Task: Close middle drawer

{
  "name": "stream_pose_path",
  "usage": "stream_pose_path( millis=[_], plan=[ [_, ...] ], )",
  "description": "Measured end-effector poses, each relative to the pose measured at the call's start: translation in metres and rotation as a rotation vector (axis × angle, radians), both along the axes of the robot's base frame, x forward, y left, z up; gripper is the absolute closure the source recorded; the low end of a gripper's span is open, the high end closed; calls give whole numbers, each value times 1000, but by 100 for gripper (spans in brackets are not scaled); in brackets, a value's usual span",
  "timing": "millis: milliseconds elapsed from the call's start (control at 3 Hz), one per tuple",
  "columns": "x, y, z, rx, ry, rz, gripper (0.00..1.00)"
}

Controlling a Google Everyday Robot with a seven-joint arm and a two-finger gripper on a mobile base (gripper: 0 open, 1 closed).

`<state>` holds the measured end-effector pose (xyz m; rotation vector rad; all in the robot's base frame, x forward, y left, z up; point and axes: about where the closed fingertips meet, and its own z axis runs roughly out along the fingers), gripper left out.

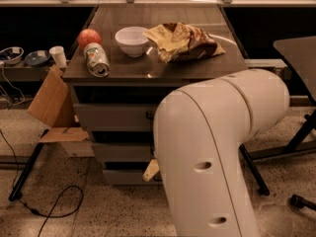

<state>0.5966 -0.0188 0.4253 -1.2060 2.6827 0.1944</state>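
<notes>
We see white arm (217,147) blocking cabinet's right half. Gripper (151,170) peeks out at arm's left edge, by middle drawer (121,152) lower edge. Tabletop (128,69) carries can (97,59), apple (89,36), bowl (132,40), crumpled bag (185,41).

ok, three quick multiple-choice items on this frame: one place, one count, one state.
1. Where is the gripper? A on the dark tabletop B by the floor cable C low at the grey metal drawer fronts
2. How many drawer fronts? A two B three C five
3. The silver drinks can is: A lying on its side B upright C inside the white round bowl
1 C, its pale tip shows beside the big white arm; 2 B, three stacked fronts; 3 A, its round end faces us.
</notes>
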Motion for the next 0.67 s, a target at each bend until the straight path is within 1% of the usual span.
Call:
stream_pose_path(
  millis=[333,667],
  plan=[
    [4,5,0,17,1,-7,0],
    [4,-1,-2,44,10,-37,0]
  ],
)
